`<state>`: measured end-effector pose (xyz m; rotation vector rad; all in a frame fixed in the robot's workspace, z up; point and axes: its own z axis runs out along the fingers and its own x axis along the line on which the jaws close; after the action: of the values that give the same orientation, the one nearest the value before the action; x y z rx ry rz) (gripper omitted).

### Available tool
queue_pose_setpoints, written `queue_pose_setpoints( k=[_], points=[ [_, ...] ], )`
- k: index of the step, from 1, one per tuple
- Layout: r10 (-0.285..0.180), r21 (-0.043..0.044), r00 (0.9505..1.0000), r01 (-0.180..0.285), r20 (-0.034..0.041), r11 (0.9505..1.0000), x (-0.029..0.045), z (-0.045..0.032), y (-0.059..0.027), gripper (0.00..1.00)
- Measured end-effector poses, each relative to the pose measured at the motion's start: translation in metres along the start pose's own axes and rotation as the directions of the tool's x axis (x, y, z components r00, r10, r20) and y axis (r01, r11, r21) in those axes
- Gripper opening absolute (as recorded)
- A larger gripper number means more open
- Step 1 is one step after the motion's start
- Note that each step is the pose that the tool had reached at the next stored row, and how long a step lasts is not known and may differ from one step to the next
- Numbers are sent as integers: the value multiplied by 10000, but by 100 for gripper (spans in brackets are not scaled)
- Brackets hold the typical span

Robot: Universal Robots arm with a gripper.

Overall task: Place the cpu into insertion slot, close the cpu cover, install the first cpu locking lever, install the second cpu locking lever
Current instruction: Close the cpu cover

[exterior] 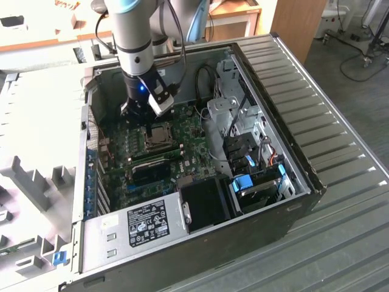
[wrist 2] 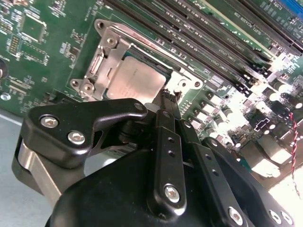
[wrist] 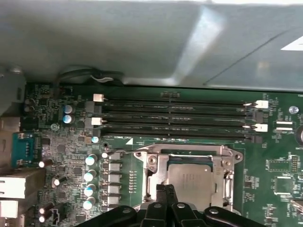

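Gripper closed over the edge of the seated cpu

The gripper (wrist 2: 166,97) has its fingers drawn together with nothing visible between them. Its tips are just above the rim of the cpu (wrist 2: 137,80), which lies flat in the insertion slot (wrist: 189,158) with the cpu cover (wrist 2: 102,61) down around it. The chip looks light and rigid but fragile (its underside especially), so it is best taken by opposite edges. The cover is thin, springy sheet and should be pressed on its frame. The arm drops almost vertically into the open computer case (exterior: 273,79) on the tabletop (exterior: 340,243), wrist pointing down, towards the exterior view's left. The memory slots (wrist: 175,118) run just beside the slot.
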<state>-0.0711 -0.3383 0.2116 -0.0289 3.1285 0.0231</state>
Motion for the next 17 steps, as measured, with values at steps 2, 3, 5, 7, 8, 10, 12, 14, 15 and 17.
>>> queue_pose_setpoints(
  k=[2, 3, 5, 7, 8, 10, 12, 14, 15, 17],
  points=[
    [1, 0, 10000, -1, 0, 10000, 24, 12, 1, 11],
    [3, 0, 10000, -3, 0, 10000, 38, 19, 1, 11],
    [4, -1, 10000, -4, 1, 10000, 64, 29, 1, 11],
    [3, -1, 10000, -3, 1, 10000, 67, 51, 1, 11],
    [3, -1, 10000, -3, 1, 10000, 67, 62, 0, 11],
    [3, 0, 10000, -3, 0, 10000, 67, 80, 0, 11],
    [3, 0, 10000, -3, 0, 10000, 68, 93, 0, 11],
    [3, 1, 10000, -3, -1, 10000, 68, 101, -1, 11],
    [3, 1, 10000, -3, -1, 10000, 69, 101, 0, 11],
    [3, 2, 10000, -3, -2, 10000, 68, 102, 0, 11]
  ],
)
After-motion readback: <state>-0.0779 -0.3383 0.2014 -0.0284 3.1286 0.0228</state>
